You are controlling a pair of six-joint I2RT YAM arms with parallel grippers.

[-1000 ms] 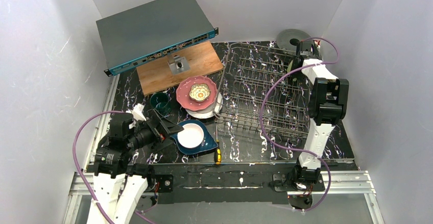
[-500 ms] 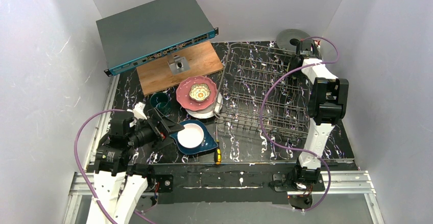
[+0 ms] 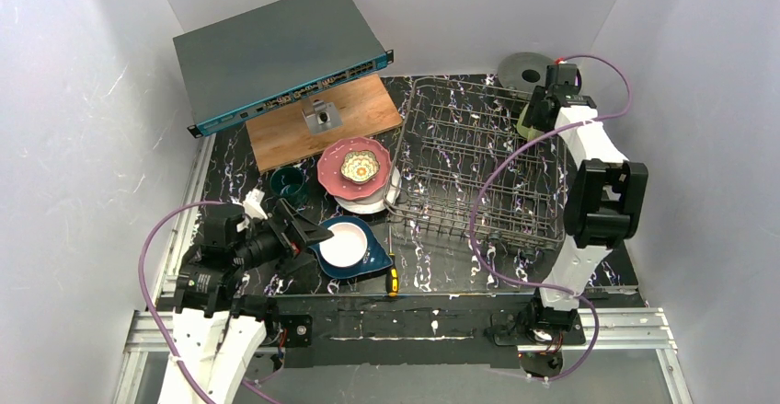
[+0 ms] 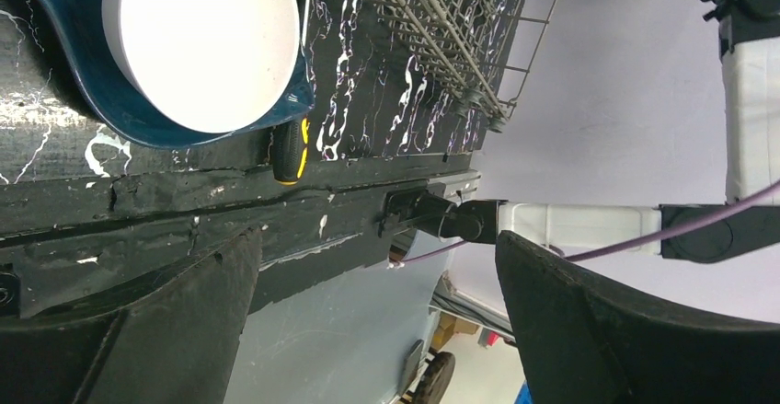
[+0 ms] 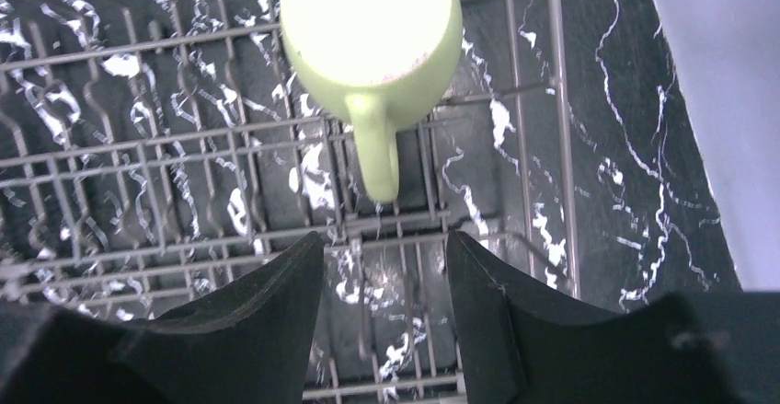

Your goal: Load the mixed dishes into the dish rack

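Release done | right hand (image 5: 384, 243) has backed off pale yellow-green mug (image 5: 370, 27), fingers spread, empty | mug now in dish rack (image 3: 478, 165) far-right corner | left hand (image 4: 372, 248) spread, empty, beside dark blue plate (image 3: 372, 261) | other dishes unloaded

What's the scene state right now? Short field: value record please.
rack: dish rack, right half of table
loaded: pale yellow-green mug, in rack's far right corner
right gripper: open, over rack, mug handle just ahead, not gripped
left gripper: open, empty, beside dark blue plate
on blue plate: white bowl
stack left of rack: small cream flower-shaped dish on pink white-dotted plate on white plate
loose: dark teal mug
non-dish: screwdriver
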